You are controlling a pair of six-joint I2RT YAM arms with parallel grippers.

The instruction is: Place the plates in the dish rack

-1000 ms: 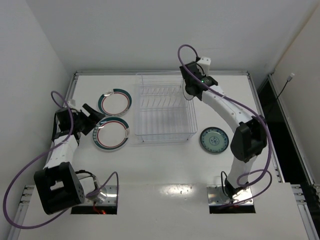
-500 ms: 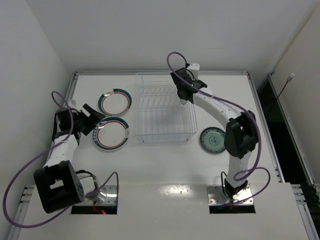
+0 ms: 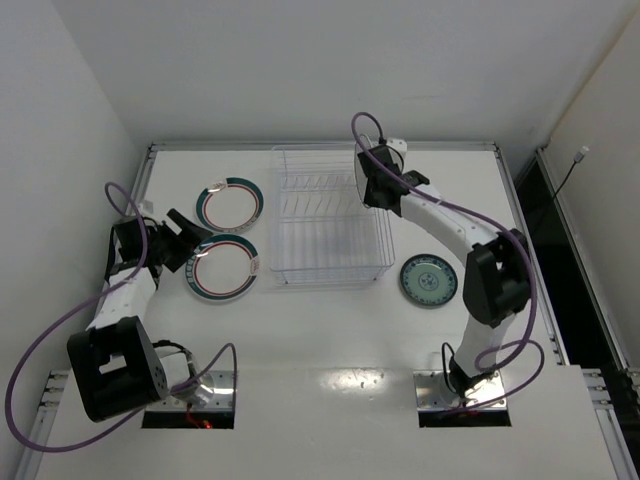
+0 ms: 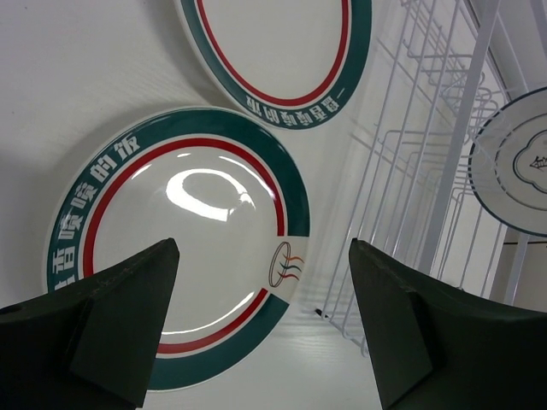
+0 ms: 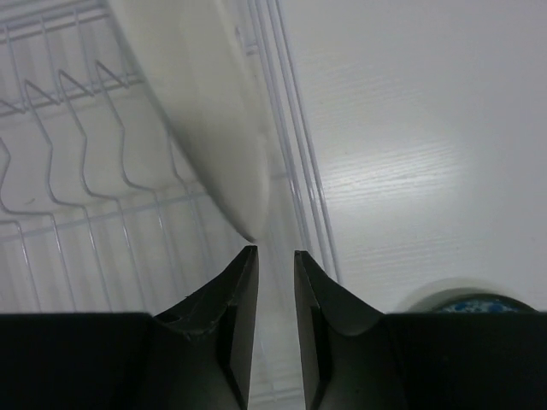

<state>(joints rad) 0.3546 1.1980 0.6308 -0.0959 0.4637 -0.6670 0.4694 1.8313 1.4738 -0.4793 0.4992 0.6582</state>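
Note:
Two white plates with teal rims lie flat left of the dish rack (image 3: pixel 325 215): a far one (image 3: pixel 230 204) and a near one (image 3: pixel 226 268). My left gripper (image 3: pixel 190 240) is open and empty at the near plate's left edge; in the left wrist view its fingers straddle that plate (image 4: pixel 175 248). A white plate (image 5: pixel 205 111) stands on edge in the rack; it also shows through the wires (image 4: pixel 513 162). My right gripper (image 5: pixel 275 256) hangs over the rack's back right, jaws slightly apart just off that plate's edge, holding nothing. A small teal plate (image 3: pixel 429 281) lies right of the rack.
The rack's wire tines (image 5: pixel 77 128) and right rim wires (image 5: pixel 295 171) lie directly under my right gripper. White walls close in the table on the left and back. The table's raised edge (image 3: pixel 320 146) runs along the back.
My right gripper swung left over the rack's back, then came back slightly to the right and lower. The left arm and the flat plates have not moved.

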